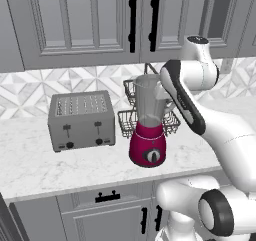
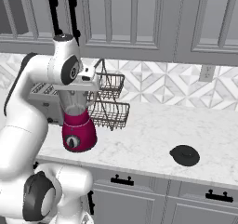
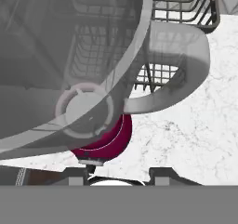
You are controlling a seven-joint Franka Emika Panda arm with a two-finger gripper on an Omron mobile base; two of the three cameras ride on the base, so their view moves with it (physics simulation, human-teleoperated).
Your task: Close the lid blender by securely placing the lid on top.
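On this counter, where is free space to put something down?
Bare marble lies between the magenta-based blender and the flat black lid, and in front of the grey toaster. It is crowded where the wire basket rack stands right behind the blender.

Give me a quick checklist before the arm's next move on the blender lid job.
1. Blender upright on the counter: ok.
2. Jar mouth free for the lid; hand view looks straight into the open jar: ok.
3. Lid in the gripper: not ok. It lies flat on the counter, well to the blender's right.
4. Gripper ready to grasp: not ok, it is shut and holds nothing.
5. Gripper over the lid: not ok, it hovers over the jar.
6. Counter around the lid free of clutter: ok.
7. Wire basket clear of the blender: cannot tell, it stands close behind.
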